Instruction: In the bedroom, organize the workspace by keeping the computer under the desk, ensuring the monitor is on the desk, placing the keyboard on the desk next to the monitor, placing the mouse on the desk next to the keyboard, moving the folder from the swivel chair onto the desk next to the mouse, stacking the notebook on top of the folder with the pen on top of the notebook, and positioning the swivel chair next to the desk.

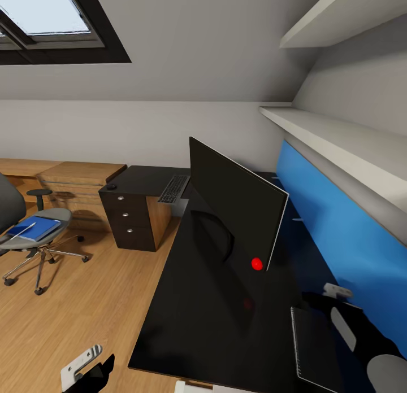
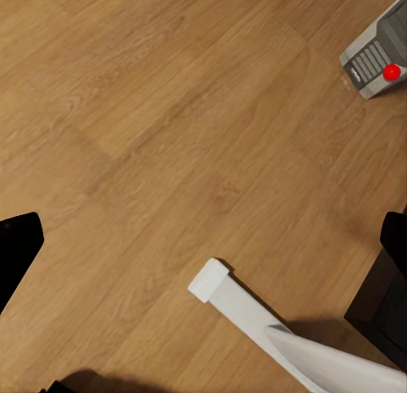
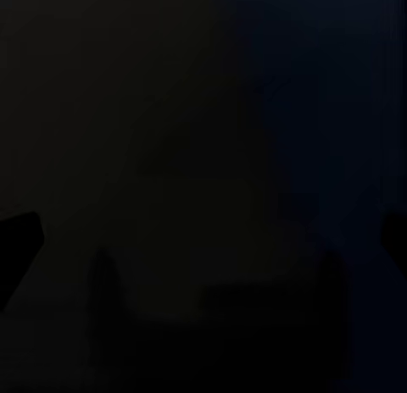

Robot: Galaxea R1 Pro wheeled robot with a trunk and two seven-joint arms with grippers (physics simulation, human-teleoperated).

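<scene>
The monitor point(image 1: 237, 212) stands on the glossy black desk point(image 1: 192, 319), its black screen facing left. Farther along the top lies the keyboard point(image 1: 173, 188), and the small black mouse point(image 1: 112, 186) rests above the drawers. At the left, the swivel chair point(image 1: 53, 218) carries the blue folder point(image 1: 37, 228) with a thin pale pen point(image 1: 22, 230) across it. The dark notebook point(image 1: 314, 348) lies on the desk near my right arm point(image 1: 362, 331). My right gripper point(image 3: 203, 240) hangs open over the dark top. My left gripper point(image 2: 203, 240) is open above the floor, with the computer point(image 2: 377, 50) ahead.
A white desk leg point(image 2: 254, 317) crosses the wooden floor point(image 2: 153, 139) below my left gripper. Black drawers point(image 1: 131, 219) with silver knobs hold up the desk's far end. Light wooden cabinets point(image 1: 73, 184) line the back wall. A blue panel point(image 1: 339, 223) and white shelves point(image 1: 333, 139) run along the right.
</scene>
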